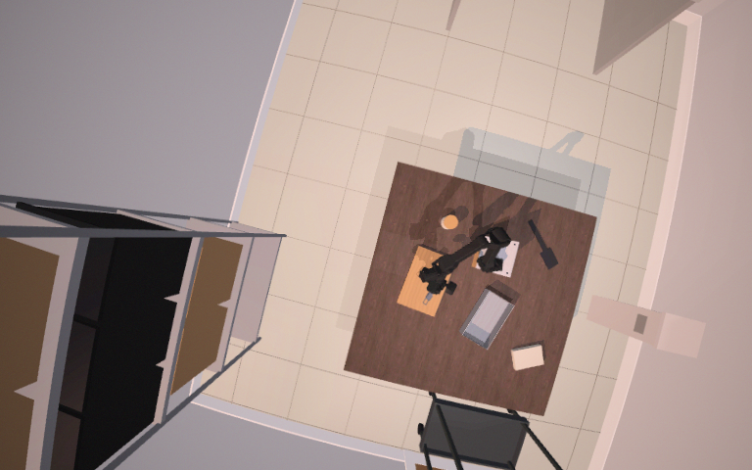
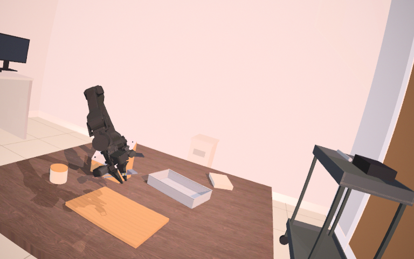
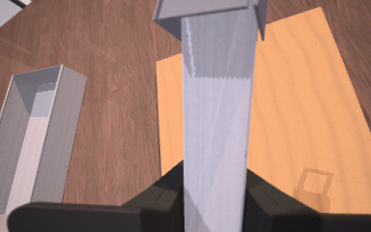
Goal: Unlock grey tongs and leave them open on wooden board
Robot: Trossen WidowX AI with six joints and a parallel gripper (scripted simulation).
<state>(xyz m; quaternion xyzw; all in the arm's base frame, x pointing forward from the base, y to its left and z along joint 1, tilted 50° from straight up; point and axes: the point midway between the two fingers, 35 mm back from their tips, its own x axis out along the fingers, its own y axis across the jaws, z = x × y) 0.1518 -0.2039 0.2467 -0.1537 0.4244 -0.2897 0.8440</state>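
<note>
My gripper is shut on the grey tongs and holds them in the air. In the wrist view one long flat arm of the tongs runs from the fingers to a wider grey part at the top edge. The tongs look roughly level in the exterior view. Whether their arms are spread is hidden. The wooden board lies below them, with their shadow on it. The grey roasting tin stands beside the board with nothing across it.
A white pot with an orange top stands near the board. A cream block lies beyond the tin. A dark spatula-like tool lies beyond the arm's base. A dark cart stands by the table.
</note>
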